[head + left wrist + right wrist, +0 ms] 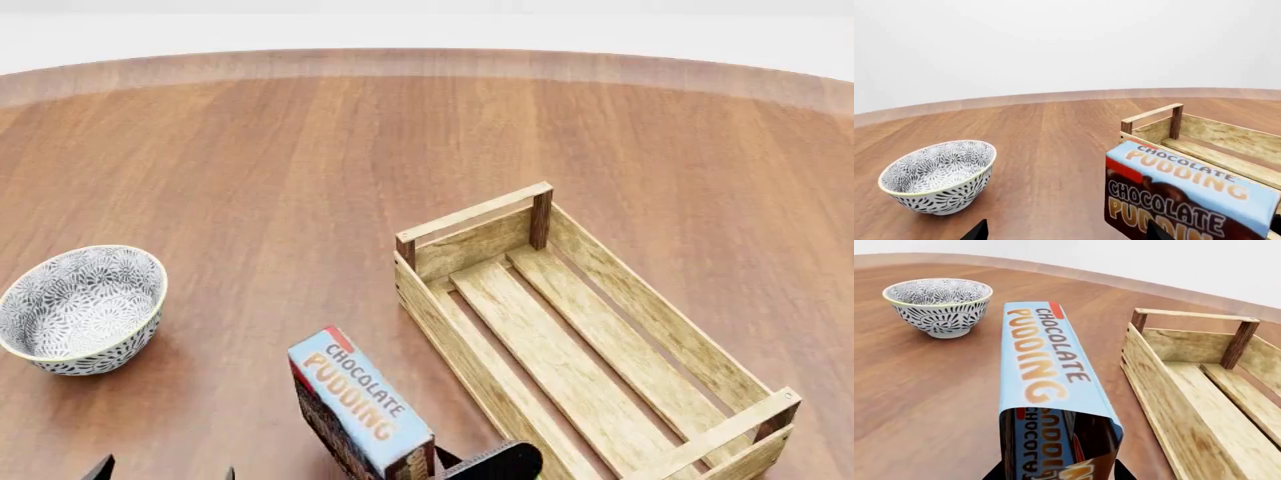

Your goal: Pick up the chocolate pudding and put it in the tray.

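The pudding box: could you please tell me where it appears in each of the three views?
Head view: pudding box at bottom centre, between bowl and tray.
Left wrist view: lower right, in front of the tray's end.
Right wrist view: centre, running to the bottom edge.
Shared landmark: the patterned bowl, in all three.

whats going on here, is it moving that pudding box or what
The robot's right gripper looks closed around the near end of the chocolate pudding, with a dark finger on each side in the right wrist view. The box stands on its long edge on the wooden table, between the patterned bowl and the tray, not yet inside it. The tray holds nothing. The left gripper hangs open nearby, gripping nothing.
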`<state>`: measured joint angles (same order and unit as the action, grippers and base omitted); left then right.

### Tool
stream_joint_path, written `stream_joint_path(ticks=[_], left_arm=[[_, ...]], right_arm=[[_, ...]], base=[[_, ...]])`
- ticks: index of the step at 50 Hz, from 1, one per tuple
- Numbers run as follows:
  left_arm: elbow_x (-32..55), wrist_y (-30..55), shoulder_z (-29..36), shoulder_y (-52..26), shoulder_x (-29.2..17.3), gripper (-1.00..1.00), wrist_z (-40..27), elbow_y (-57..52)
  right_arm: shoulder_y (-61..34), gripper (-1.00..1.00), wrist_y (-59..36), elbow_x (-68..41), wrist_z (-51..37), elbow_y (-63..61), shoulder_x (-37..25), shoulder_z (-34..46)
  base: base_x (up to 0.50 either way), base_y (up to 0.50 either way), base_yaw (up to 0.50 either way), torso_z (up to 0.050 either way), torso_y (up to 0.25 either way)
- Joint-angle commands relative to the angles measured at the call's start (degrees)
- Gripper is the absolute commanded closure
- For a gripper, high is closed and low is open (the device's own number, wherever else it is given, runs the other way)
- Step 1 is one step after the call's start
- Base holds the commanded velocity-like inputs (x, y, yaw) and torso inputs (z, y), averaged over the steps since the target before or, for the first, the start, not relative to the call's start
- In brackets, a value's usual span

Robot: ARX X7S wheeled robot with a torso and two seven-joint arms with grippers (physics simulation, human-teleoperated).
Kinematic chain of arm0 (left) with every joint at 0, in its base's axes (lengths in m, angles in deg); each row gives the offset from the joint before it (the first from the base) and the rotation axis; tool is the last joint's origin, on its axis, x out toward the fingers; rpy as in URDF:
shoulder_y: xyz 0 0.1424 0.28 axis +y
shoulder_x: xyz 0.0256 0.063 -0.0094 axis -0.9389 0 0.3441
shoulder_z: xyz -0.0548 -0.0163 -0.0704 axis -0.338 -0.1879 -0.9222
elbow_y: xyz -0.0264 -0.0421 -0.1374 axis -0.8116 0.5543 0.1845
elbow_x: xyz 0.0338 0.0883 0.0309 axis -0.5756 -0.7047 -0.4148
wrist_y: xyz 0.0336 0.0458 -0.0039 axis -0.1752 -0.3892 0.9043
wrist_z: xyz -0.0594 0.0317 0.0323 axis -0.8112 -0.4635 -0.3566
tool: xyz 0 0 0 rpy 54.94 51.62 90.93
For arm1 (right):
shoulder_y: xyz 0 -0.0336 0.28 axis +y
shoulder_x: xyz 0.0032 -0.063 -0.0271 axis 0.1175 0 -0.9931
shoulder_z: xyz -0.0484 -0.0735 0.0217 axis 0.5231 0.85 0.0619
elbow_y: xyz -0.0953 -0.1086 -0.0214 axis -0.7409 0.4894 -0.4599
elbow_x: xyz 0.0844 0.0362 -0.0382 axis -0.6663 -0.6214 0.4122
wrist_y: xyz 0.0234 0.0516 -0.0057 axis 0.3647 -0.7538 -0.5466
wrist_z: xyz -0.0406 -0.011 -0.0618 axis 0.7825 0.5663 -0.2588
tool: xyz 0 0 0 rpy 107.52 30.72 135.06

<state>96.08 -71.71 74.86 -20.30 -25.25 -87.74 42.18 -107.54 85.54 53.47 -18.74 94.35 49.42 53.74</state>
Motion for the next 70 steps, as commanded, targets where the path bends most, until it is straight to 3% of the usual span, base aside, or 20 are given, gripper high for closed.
stream_joint_path(ticks=[1,37,70], left_arm=[[0.1,0.0,0.4,-0.2,-0.1,-1.00,-0.2,0.3],[0.3,-0.7,1.4,-0.8,-0.3,-1.00,-0.7,1.6],[0.9,-0.7,2.1,-1.1,-0.8,-1.00,-1.2,1.8]], right_arm=[[-0.8,1.00,-2.4,0.9,-2.0,-3.3,-1.4,-1.4],[-2.5,1.00,-14.2,-3.5,-7.5,-18.6,-7.9,-6.6],[-4.8,1.00,-11.3,-6.3,-10.4,-8.7,-9.0,-13.0]], base=[[0.00,0.00,0.00,0.000,0.000],[0.00,0.00,0.00,0.000,0.000],[0.00,0.00,0.00,0.000,0.000]])
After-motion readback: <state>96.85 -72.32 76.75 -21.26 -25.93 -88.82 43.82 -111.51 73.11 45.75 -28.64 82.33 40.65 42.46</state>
